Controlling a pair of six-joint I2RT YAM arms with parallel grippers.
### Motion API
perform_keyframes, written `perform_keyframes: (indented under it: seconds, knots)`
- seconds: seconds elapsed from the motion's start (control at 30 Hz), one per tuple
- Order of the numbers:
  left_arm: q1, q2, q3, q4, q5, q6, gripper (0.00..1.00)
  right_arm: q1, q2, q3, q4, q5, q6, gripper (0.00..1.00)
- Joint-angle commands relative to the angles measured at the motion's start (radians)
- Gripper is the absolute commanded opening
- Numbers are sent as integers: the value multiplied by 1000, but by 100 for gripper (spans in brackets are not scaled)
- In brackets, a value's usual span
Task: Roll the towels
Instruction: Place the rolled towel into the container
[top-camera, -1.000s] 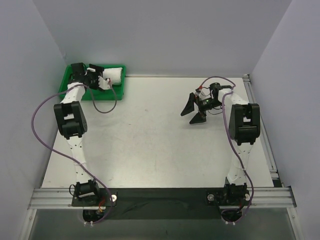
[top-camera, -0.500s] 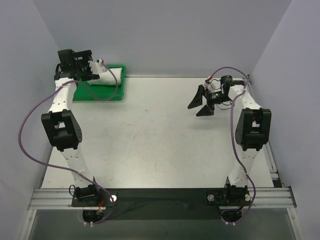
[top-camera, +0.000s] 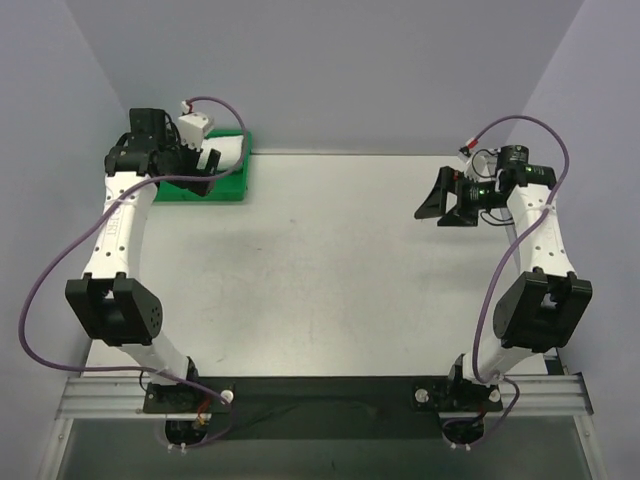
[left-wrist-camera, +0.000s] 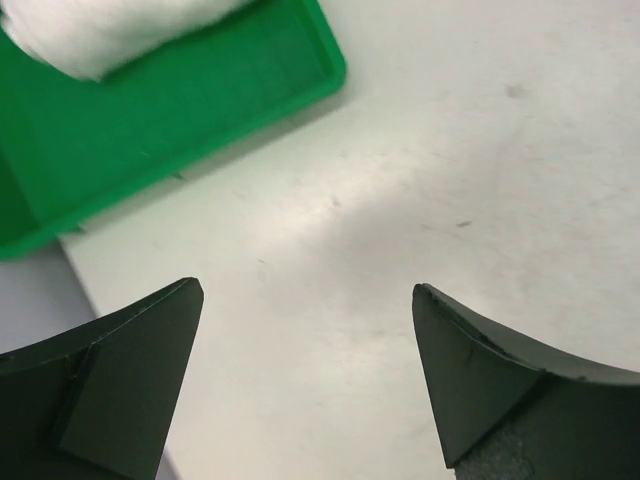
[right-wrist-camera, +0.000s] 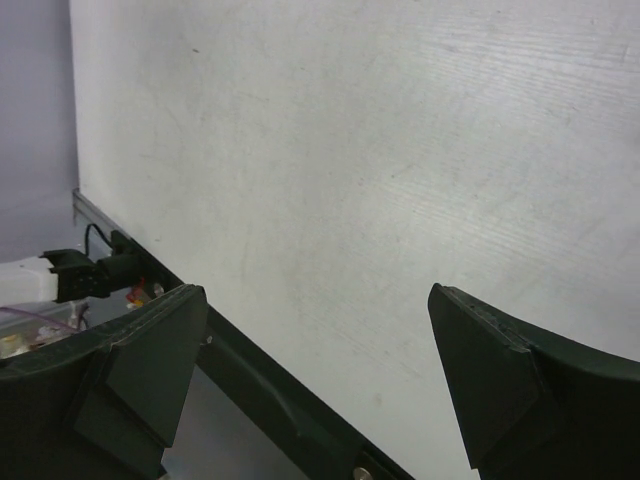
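A white towel lies rolled in the green tray at the far left corner. In the left wrist view the towel shows at the top left inside the tray. My left gripper hovers over the tray's near side, open and empty. In its own view the left gripper stands wide apart over bare table just beside the tray. My right gripper is open and empty above the far right of the table. Its own view shows the right gripper over mostly bare table.
The white table is walled on the left, back and right. A metal rail with both arm bases runs along the near edge and shows in the right wrist view. Purple cables loop from both arms.
The left gripper has lifted back from the rolled towel in the tray. The right arm has swung toward the right wall, gripper still open.
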Motion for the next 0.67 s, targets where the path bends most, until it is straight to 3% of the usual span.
perform_keyframes:
  seconds: [0.0, 0.33, 0.63]
  knots:
    - [-32, -118, -105, -66, 79, -328, 97, 6, -101, -70, -79, 116, -81, 100]
    - [-48, -345, -565, 110, 39, -424, 97, 12, -304, -380, -69, 182, -165, 100]
    - [-48, -448, -762, 165, 48, -401, 97, 20, -393, -522, -44, 215, -187, 100]
